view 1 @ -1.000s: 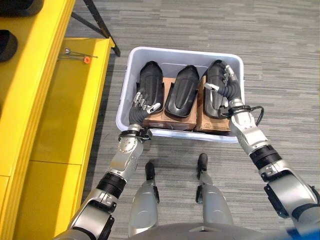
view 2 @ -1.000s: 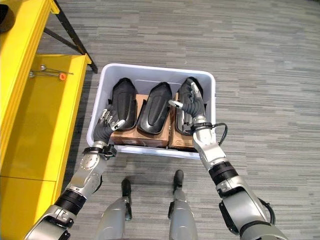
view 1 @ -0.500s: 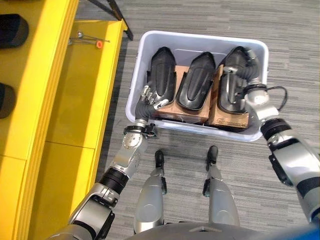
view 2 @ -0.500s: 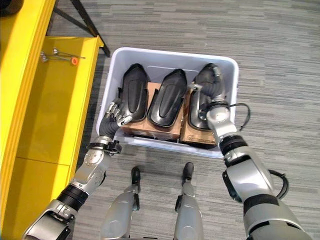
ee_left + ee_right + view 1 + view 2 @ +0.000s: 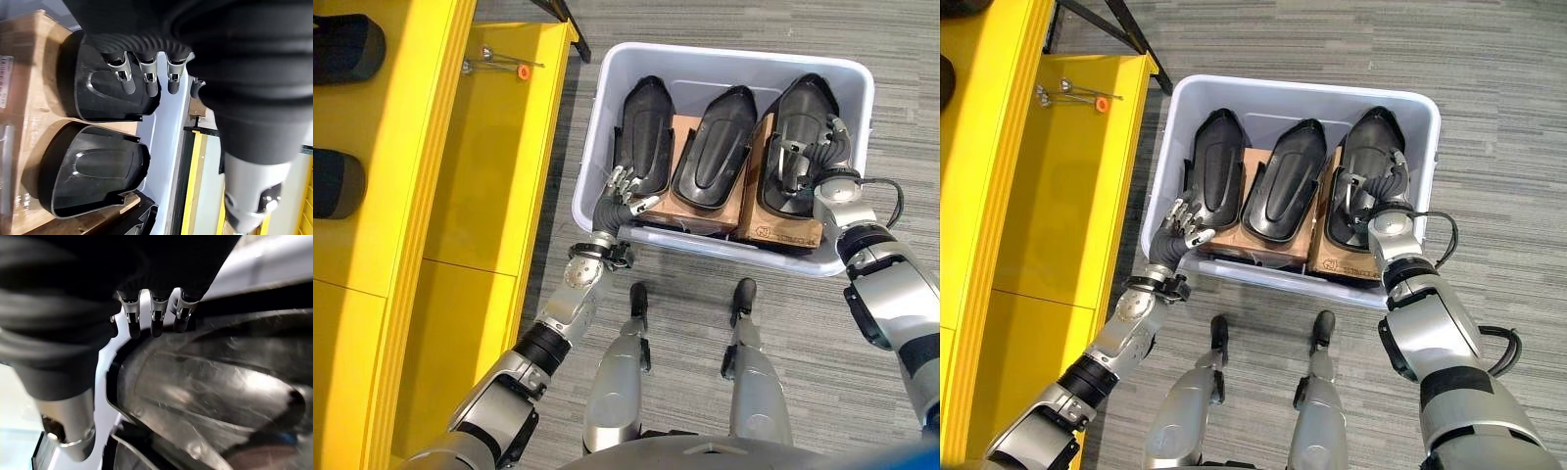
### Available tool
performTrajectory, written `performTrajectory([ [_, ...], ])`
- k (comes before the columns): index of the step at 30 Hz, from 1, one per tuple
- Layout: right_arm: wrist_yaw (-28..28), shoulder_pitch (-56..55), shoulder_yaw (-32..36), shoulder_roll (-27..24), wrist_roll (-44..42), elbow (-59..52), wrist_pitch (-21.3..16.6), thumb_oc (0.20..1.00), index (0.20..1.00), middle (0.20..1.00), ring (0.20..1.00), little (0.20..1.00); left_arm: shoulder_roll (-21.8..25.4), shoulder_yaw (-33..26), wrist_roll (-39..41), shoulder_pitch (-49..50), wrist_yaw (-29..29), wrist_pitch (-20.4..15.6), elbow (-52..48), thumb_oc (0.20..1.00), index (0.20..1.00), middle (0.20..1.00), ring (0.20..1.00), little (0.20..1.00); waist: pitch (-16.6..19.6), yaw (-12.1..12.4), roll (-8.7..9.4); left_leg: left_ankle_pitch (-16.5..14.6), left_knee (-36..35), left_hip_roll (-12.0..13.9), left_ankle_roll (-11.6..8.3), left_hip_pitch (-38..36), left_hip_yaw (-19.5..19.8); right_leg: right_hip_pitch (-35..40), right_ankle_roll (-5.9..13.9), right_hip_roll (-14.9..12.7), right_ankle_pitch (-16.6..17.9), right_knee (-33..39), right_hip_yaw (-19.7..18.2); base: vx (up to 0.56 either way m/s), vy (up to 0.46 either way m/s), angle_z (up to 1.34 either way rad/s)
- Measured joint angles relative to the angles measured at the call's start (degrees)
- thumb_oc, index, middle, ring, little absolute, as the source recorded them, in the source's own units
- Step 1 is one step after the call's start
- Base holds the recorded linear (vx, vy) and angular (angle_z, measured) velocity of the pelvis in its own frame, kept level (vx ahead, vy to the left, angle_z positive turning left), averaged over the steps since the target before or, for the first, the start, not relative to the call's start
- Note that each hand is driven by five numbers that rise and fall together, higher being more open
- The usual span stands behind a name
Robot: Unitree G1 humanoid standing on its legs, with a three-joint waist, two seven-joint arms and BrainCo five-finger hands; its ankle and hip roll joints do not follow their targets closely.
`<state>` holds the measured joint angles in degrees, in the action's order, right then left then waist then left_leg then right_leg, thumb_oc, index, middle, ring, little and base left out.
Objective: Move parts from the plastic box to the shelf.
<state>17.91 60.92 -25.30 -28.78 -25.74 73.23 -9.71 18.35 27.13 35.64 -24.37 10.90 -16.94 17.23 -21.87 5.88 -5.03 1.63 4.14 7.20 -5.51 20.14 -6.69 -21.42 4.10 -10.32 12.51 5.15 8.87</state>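
A pale plastic box [image 5: 734,54] on the floor holds three black moulded parts lying on brown cardboard cartons [image 5: 783,230]: a left part [image 5: 646,127], a middle part [image 5: 715,142] and a right part [image 5: 803,103]. My left hand [image 5: 622,191] hovers at the box's near-left corner, its fingers [image 5: 124,78] relaxed and open above the near end of the left part [image 5: 98,103]. My right hand [image 5: 813,162] lies on the right part [image 5: 205,382], its fingers [image 5: 155,316] spread loosely over the rim and holding nothing.
The yellow shelf [image 5: 460,196] runs along the left side, close to the box. Two black parts [image 5: 342,49] [image 5: 333,181] sit on its upper level. A small metal tool with an orange tip [image 5: 499,67] lies on the lower level. Grey carpet surrounds the box.
The camera has shifted, so the box sits higher and further right. My right hand has drawn back from the far end of the right part toward its middle. My left hand keeps its place.
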Motion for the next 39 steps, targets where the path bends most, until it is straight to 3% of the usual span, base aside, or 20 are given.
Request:
performTrajectory([
  [2,-0.9,-0.1,-0.8,2.1,0.0,-0.3,0.1,1.000,1.000,1.000,1.000,1.000,-0.3,0.0,1.1,-0.7,-0.7,0.0,0.1,1.000,1.000,1.000,1.000,1.000,-0.4,0.3,-0.86,0.3,0.0,-0.1,-0.02,0.7,0.9,-0.1,-0.02,-0.1,0.0,0.0,0.7,-0.03,-0.020,0.16],
  [8,-1.0,-1.0,-4.5,6.1,2.6,-2.4,0.2,1.000,1.000,1.000,1.000,1.000,-1.4,0.0,1.3,-0.8,-0.6,-0.2,0.6,1.000,1.000,1.000,1.000,1.000,-0.4,0.8,-0.95,0.5,0.1,-0.2,0.01,1.0,1.3,-0.1,-0.02,-0.2,0.0,-0.2,1.1,-0.01,-0.002,0.04],
  [19,-0.3,-3.3,-9.6,5.9,12.3,-4.2,0.0,1.000,1.000,1.000,1.000,1.000,-2.0,0.0,1.3,-0.8,-0.5,-0.2,1.3,1.000,1.000,1.000,1.000,1.000,-0.6,0.1,-0.69,0.7,0.1,-0.2,-0.07,1.2,1.8,-0.1,-0.02,-0.1,0.0,-0.3,1.4,0.00,0.002,0.01],
  [27,0.0,-7.2,-10.5,5.3,18.2,-9.4,-0.1,1.000,1.000,1.000,1.000,1.000,-2.0,-0.1,1.3,-1.1,0.4,-0.3,2.4,1.000,1.000,1.000,1.000,1.000,-1.7,-0.6,1.13,0.8,0.5,-0.2,-0.10,1.3,2.2,-0.2,-0.13,-0.2,-0.1,-0.8,1.6,0.00,0.003,0.01],
  [31,-0.3,-13.6,-10.4,1.5,18.2,-26.5,1.5,1.000,1.000,1.000,1.000,1.000,-1.8,-1.9,0.8,-1.1,0.9,-1.3,2.3,1.000,1.000,1.000,1.000,1.000,-2.4,-2.7,2.46,0.8,1.2,-0.2,-0.10,2.8,2.4,-1.7,-0.25,0.0,-0.2,-1.7,1.5,0.00,0.010,0.01],
  [34,-0.4,-20.1,-6.5,0.9,18.2,-39.6,0.9,1.000,1.000,1.000,1.000,1.000,-1.8,-4.8,0.7,-0.8,2.3,-1.3,2.1,1.000,1.000,1.000,1.000,1.000,-3.3,-4.1,3.18,0.8,1.3,0.0,-0.02,3.2,2.1,-2.2,-0.30,0.0,-0.2,-1.8,1.2,0.00,0.006,-0.05],
  [36,0.0,-20.7,-6.1,1.0,18.2,-42.2,-0.4,1.000,1.000,1.000,1.000,1.000,-1.6,-5.9,0.7,-0.7,3.2,-1.3,2.1,1.000,1.000,1.000,1.000,1.000,-3.6,-5.1,3.47,0.8,1.3,0.1,-0.02,3.1,2.0,-2.2,-0.33,0.1,-0.1,-1.8,1.1,0.00,0.012,-0.04],
  [39,0.6,-24.2,-0.1,1.1,18.2,-52.0,-1.3,1.000,1.000,1.000,1.000,1.000,-1.6,-7.3,0.6,0.4,3.4,-1.4,0.2,1.000,1.000,1.000,1.000,1.000,-4.0,-5.3,3.81,0.8,1.1,0.2,-0.03,3.1,1.3,-2.8,-0.43,0.1,-0.1,-2.0,0.4,-0.01,0.019,-0.10],
])
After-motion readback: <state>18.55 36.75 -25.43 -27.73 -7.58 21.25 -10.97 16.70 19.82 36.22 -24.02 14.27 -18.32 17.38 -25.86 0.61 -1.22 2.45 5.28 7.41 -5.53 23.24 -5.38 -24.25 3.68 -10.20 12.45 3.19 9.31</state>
